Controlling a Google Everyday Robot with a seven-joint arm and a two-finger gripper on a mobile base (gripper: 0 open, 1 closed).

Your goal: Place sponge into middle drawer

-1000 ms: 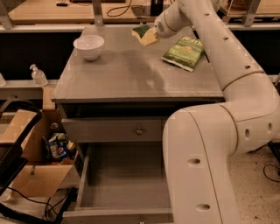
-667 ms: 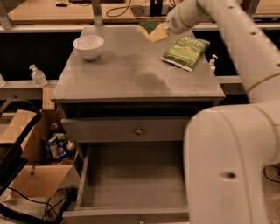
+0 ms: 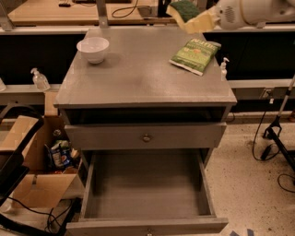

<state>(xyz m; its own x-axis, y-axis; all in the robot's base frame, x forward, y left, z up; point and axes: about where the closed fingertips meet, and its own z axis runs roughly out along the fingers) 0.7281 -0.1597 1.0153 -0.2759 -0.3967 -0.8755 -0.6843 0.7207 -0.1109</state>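
The sponge (image 3: 186, 13) hangs above the back right of the desk (image 3: 138, 78), pinched in the jaws of the gripper (image 3: 207, 19) near the top edge of view, just behind the green snack bag (image 3: 194, 55). The middle drawer (image 3: 147, 184) stands open well below; a light hold on soft foam could slip during the descent, or an early release could drop it on the desk instead

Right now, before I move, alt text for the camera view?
The gripper holds the sponge in the air over the far edge of the cabinet top, near a green snack bag. Below, the middle drawer stands open; a white bowl sits at picture left.
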